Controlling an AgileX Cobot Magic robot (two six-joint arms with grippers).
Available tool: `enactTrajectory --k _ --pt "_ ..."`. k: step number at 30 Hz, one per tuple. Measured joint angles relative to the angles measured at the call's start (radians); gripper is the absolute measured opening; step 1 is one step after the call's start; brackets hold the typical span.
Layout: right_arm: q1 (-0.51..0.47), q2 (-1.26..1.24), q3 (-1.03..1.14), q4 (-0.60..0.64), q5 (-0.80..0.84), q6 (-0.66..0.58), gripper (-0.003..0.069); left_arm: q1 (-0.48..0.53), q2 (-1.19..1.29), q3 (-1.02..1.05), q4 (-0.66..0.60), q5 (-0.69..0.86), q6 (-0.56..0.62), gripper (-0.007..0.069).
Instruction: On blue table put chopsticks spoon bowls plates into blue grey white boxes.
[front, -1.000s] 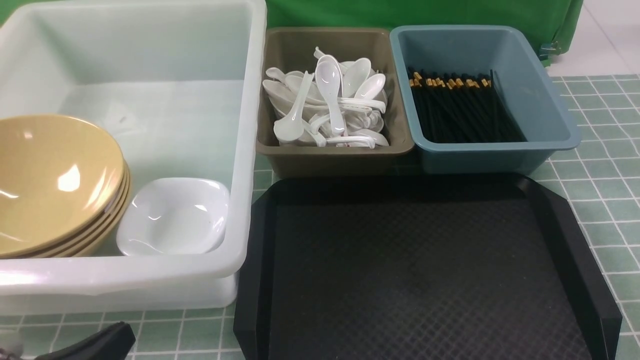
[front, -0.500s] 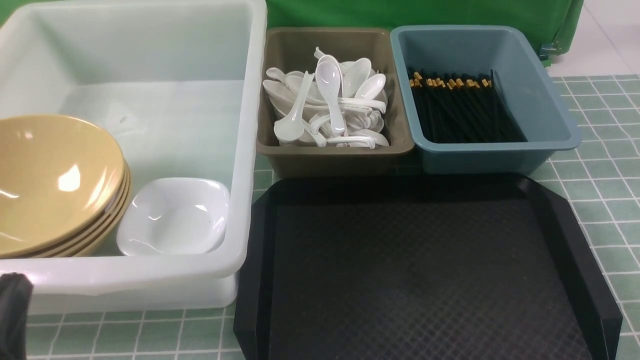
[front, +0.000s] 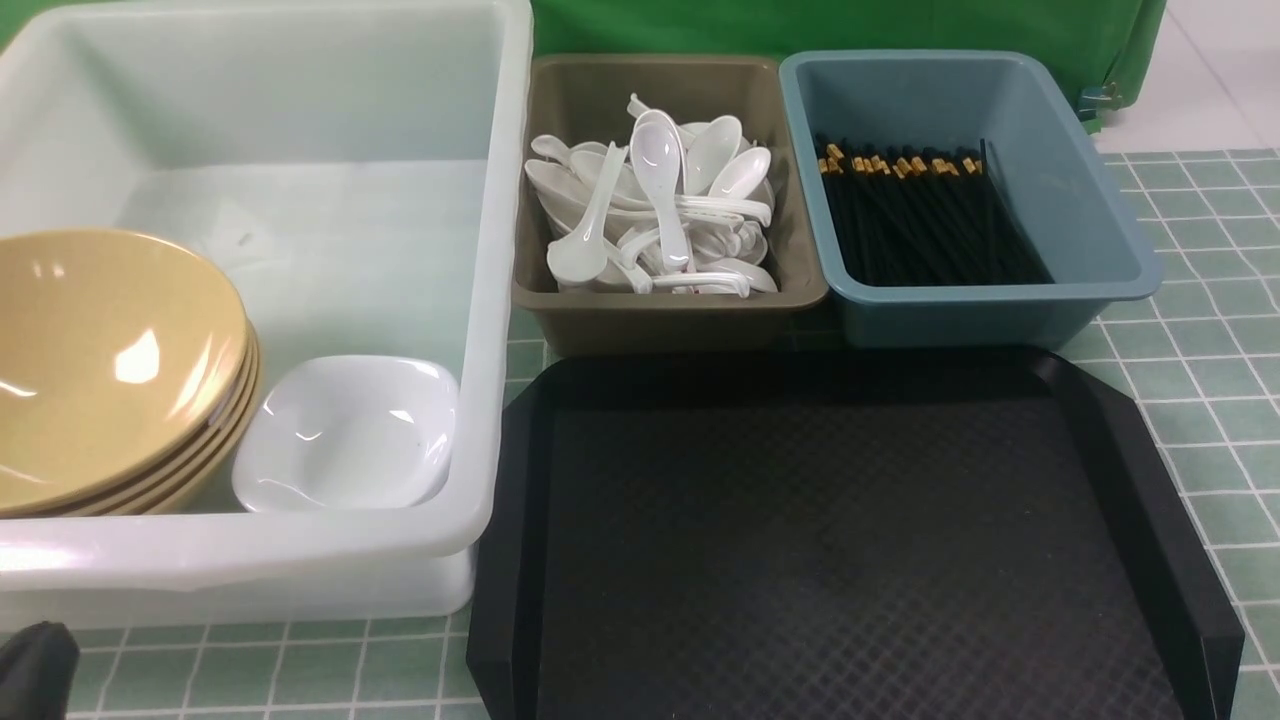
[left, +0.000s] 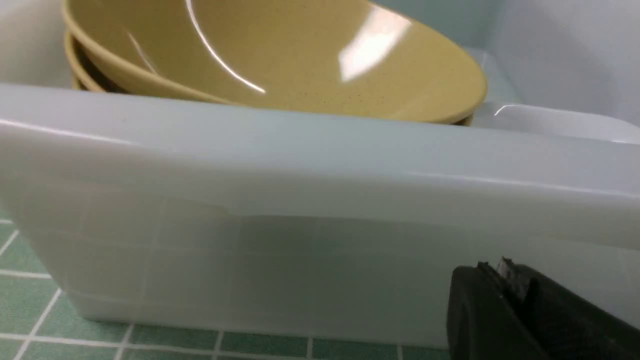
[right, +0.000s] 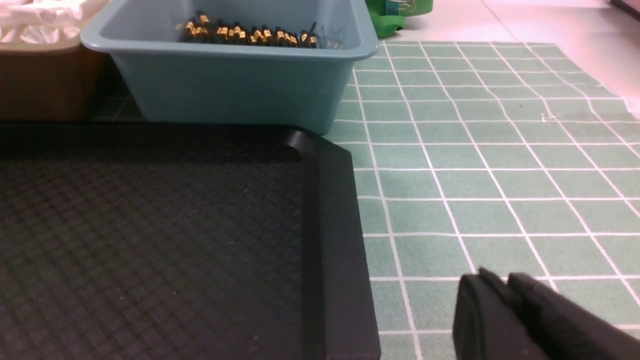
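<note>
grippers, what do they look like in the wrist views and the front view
Only small parts show. The left gripper has matte black, rounded fingers with a pale ridged strip between them. The right gripper is the same matte black with rounded tips. In the front view only a black rounded lump shows at the left corner. No cables or markings visible.

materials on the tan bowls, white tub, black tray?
Bowls: glossy hard plastic, maybe melamine or glazed ceramic; sharp highlights, fine speckles in the left wrist view.
Tub: translucent, semi-matte plastic; table grid shows faintly through its wall.
Tray: matte black plastic, likely; embossed diamond texture, almost no glare.
</note>
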Motion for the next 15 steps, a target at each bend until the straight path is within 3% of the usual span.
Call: enactTrajectory --k 15 --pt "0.0 0.0 0.0 0.0 0.0 0.0 0.0112 -0.054 0.0 0.0 -0.069 0.004 0.128 0.0003"
